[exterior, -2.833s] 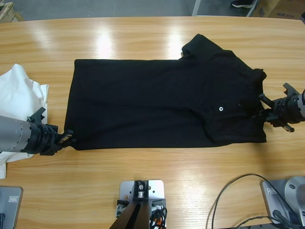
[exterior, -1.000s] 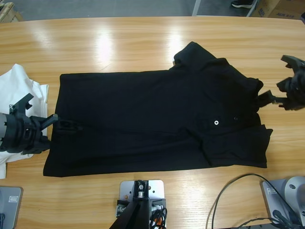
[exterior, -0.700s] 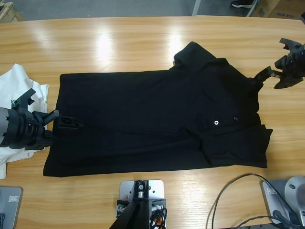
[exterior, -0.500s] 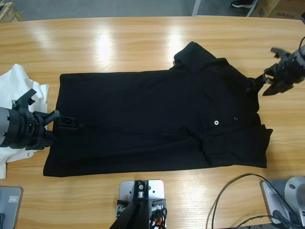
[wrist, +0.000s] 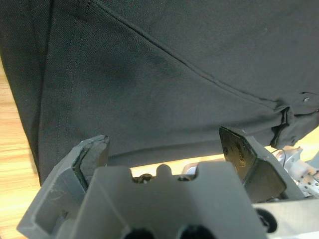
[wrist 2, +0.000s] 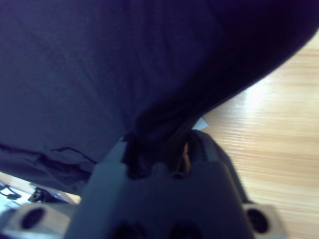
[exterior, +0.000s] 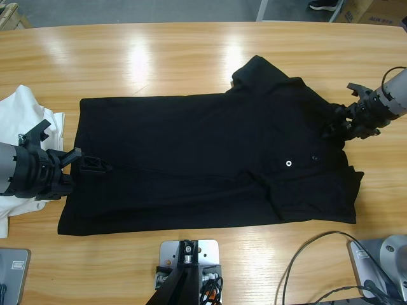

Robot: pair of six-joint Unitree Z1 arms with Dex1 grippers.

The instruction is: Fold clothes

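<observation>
Across the table's (exterior: 191, 51) middle the black polo (exterior: 210, 162) is lying lengthwise, collar end toward the right gripper (exterior: 336, 126), which is pinching its shoulder fabric, while the left gripper (exterior: 89, 166) is gaping, unclamped, over the hem end.

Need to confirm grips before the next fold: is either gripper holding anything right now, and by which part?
The right gripper pinches the black polo at its shoulder edge beside the collar. The left gripper is open over the hem end, holding nothing.
</observation>
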